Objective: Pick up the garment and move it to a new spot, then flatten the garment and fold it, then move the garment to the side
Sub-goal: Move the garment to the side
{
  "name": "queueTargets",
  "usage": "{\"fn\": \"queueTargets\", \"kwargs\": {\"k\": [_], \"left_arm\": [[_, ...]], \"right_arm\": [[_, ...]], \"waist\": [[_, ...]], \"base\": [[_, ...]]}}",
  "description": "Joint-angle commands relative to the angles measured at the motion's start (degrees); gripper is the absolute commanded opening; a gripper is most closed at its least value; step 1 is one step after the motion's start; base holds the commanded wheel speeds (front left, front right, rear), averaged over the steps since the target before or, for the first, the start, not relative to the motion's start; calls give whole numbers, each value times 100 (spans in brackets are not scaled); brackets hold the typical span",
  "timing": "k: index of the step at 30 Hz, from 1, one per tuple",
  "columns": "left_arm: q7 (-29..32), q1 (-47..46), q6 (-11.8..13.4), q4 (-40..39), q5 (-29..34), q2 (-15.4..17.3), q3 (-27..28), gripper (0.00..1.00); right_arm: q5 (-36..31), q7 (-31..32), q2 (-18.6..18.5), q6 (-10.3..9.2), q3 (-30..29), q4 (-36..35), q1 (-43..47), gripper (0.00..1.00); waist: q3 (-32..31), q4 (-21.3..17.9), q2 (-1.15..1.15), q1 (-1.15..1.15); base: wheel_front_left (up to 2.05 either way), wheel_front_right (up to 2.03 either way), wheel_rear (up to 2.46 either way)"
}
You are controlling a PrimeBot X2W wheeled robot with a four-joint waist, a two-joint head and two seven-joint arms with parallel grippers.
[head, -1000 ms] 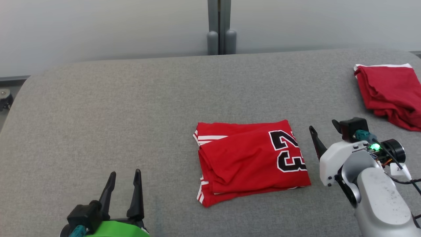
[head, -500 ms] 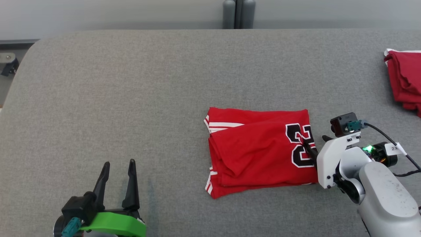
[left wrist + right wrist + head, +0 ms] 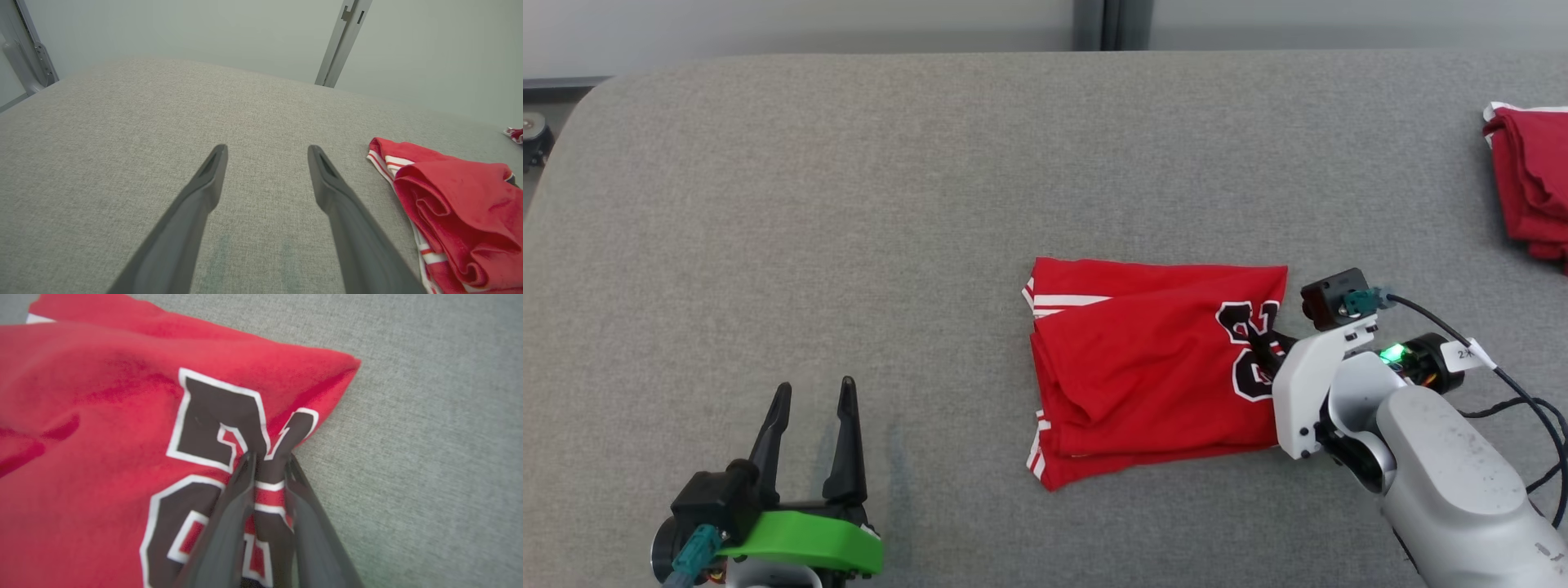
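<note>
The right gripper (image 3: pixel 1262 353), spread a second ago, now clamps the numbered edge of the folded red garment (image 3: pixel 1152 367), right of the grey table's (image 3: pixel 849 204) centre. The left gripper (image 3: pixel 813 396) idles, fingers apart, at the table's front-left. The move aside seems next.

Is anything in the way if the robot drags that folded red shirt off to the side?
Nothing visible is. The right gripper pinches the shirt at its numbered edge, with bare grey surface all round. Another red garment lies well apart at the far right edge.
</note>
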Motion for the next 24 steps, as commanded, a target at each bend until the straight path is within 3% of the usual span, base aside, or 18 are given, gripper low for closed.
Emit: {"fn": "queueTargets", "kwargs": {"k": [1,6,16,24], "left_arm": [[-17,-80,-18,-33,25,-1,10,100],[-17,-104,-18,-82,60,1,-21,100],[-17,-237,-18,-193,116,56,-232,100],[-17,-463,-18,-313,189,167,-411,100]], "right_arm": [[-32,-87,-3,0,23,95,-62,0],[-122,-396,-138,-4,-143,203,-349,0],[-309,-326,-643,-4,-611,-199,-646,0],[-411,-205,-634,-4,-1060,-615,-562,0]], "waist": [[5,-56,0,0],[-15,-286,0,0],[56,-1066,0,0],[360,-1805,0,0]], "base": [[0,0,0],[0,0,0],[0,0,0],[0,0,0]]}}
